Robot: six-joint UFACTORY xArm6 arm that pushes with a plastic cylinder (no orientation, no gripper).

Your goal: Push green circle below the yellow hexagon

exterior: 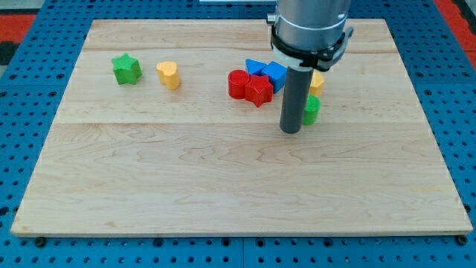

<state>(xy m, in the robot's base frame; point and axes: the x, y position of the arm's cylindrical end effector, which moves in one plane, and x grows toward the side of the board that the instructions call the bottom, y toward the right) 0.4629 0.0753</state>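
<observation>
Camera view showed my tip (290,130), a bare rod with no fingers to spread or pinch, touching the green circle's (312,109) left side, just below the yellow hexagon (317,80) near the board's top edge, so only 1 gentle nudge seemed wise.

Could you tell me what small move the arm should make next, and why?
Probably only a slight nudge, if any. The green circle already sits just below the yellow hexagon, both half hidden by the rod. My tip rests at the circle's left edge, so a short push toward the view's right might centre it.
</observation>
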